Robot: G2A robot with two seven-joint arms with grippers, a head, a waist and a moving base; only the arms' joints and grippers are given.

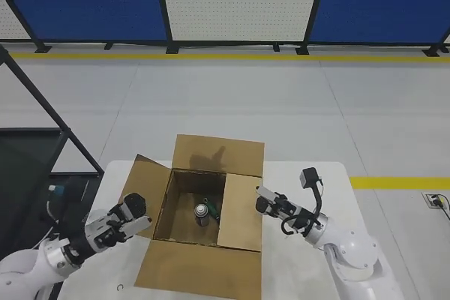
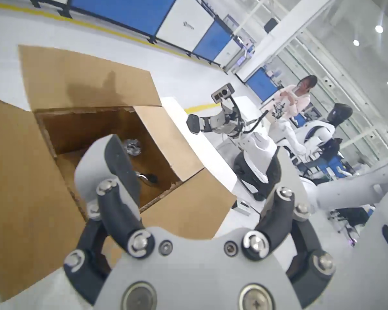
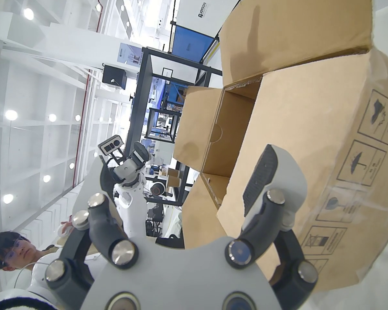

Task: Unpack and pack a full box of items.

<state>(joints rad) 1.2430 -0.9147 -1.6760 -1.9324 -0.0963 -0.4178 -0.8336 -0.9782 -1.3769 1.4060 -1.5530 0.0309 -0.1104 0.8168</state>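
Observation:
An open cardboard box stands in the middle of the white table, three of its flaps folded outward, the right one folded in. At its bottom lie a silvery bottle-like item and a small green one. The left wrist view shows a silvery item and a small dark one on the box floor. My left gripper hangs open and empty just outside the left flap. Open too, with nothing in it, my right gripper hovers at the right flap.
The white table has bare room right of the box. A black metal rack stands off the table's left side. The box flaps stick out on all sides but the right, over the table's front and back.

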